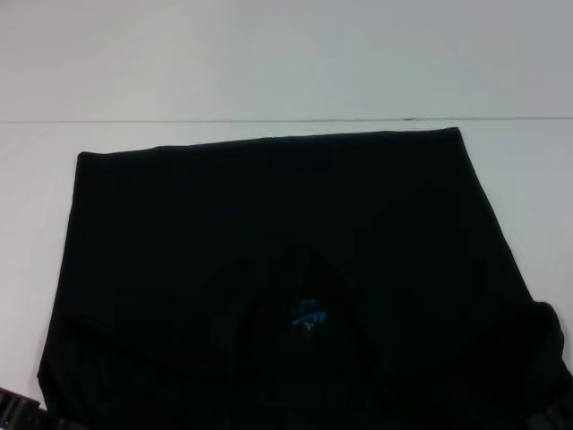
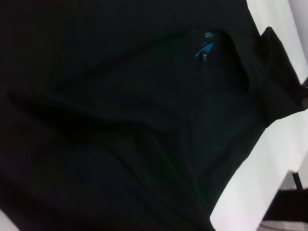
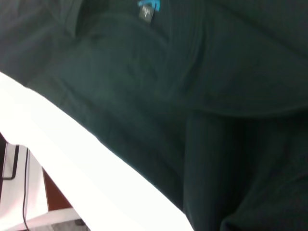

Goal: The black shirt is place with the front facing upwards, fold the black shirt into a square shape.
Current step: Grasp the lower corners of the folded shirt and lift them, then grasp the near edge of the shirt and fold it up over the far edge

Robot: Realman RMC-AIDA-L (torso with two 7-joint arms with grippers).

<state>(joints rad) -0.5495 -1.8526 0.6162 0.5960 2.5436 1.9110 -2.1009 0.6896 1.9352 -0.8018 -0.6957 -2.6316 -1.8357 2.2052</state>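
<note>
At the near left corner of the head view a sliver of the left gripper shows at the table's edge, just beside the near left corner of the black shirt; whether its claw is spread or pressed together I cannot tell, nor whether it holds cloth. The shirt lies on the white table with its near side lifted, spread wide from left to right, its straight hem along the far side and its collar toward the robot, so it stretches away from both claws. In the middle, near the collar, sits the small blue neck label. On the right a sleeve bunches up at the near edge, and a dark scrap of the right gripper sits just beside it; its opening cannot be told either. Both arms seem equally near, one at each near corner.
</note>
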